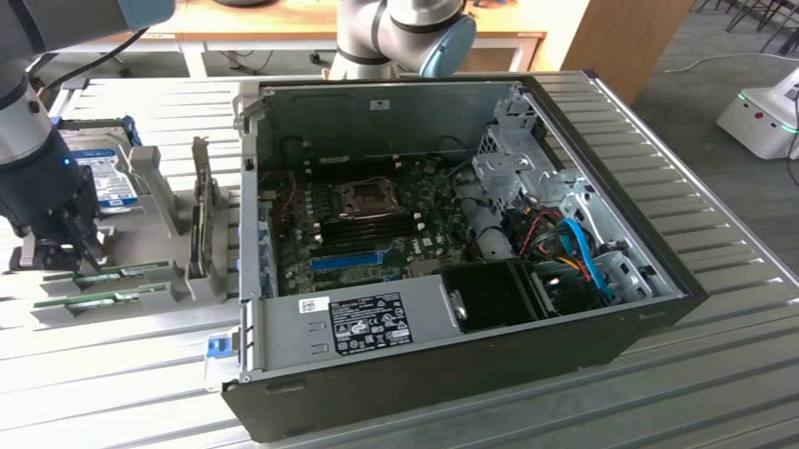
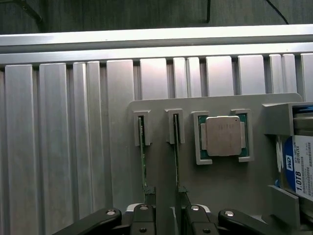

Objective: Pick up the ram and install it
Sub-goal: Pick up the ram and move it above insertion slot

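Observation:
Two green ram sticks stand on edge in slots of a grey holder [image 2: 161,171], one ram stick [image 2: 142,152] beside the other [image 2: 176,152]. In the exterior view they lie at the far left, one stick [image 1: 122,272] behind the other [image 1: 103,301]. My gripper [image 2: 166,215] is open, and its two dark fingertips [image 2: 149,208] stand at the near ends of the sticks with nothing gripped. Whether a fingertip touches a stick I cannot tell. The gripper [image 1: 60,257] hangs over the holder's left end. The black memory slots [image 1: 374,230] lie on the motherboard inside the open case.
An open black PC case [image 1: 600,337] stands mid-table, with a CPU socket [image 1: 370,196], a blue expansion slot [image 1: 343,262] and cables at the right. The holder also carries a CPU [image 2: 224,136] and a hard drive [image 2: 299,164]. A second arm [image 1: 399,33] stands behind the case.

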{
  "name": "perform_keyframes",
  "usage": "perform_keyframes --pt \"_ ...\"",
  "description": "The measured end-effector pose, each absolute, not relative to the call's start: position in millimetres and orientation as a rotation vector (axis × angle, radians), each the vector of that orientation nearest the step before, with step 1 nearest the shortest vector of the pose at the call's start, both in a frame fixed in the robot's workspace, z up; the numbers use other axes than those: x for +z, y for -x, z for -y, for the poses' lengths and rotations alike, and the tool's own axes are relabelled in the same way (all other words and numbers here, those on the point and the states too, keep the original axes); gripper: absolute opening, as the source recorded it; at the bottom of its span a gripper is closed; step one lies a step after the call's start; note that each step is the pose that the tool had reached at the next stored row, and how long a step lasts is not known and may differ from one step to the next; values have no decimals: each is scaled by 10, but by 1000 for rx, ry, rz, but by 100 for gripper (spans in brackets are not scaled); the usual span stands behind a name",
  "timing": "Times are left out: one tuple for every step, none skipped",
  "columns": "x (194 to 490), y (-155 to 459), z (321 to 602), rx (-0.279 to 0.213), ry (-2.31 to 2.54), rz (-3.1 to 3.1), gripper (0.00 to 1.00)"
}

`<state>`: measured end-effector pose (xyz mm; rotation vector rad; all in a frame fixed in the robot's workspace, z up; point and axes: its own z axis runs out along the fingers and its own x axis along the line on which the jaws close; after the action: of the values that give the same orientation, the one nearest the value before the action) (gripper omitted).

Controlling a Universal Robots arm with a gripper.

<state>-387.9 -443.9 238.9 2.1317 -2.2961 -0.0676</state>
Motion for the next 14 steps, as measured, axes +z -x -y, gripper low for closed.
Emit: perform_keyframes --pt "2373 3879 4439 -68 -2132 2296 30" --pt "2359 3879 4439 -68 -2132 2296 30" --pt "2344 3879 4439 -67 -2132 2296 30" --pt "2330 3879 4440 -68 -2132 2296 30" --pt "2318 3879 4439 -68 -2132 2296 30" --pt "2311 3879 4439 -68 -2132 2296 30" --pt "2310 3880 4440 -68 -2132 2296 30" --pt "2310 3880 4440 -68 -2131 2296 30" --pt "2310 3880 4440 -68 -2131 2296 30" --pt "2309 3879 4440 -68 -2132 2296 30" --pt "2308 3879 4440 -67 -2132 2296 30" --pt "2307 3879 4442 -68 -2132 2296 30" --pt "2306 3879 4445 -67 -2132 2296 30" --pt "2306 3879 4450 -68 -2132 2296 30"
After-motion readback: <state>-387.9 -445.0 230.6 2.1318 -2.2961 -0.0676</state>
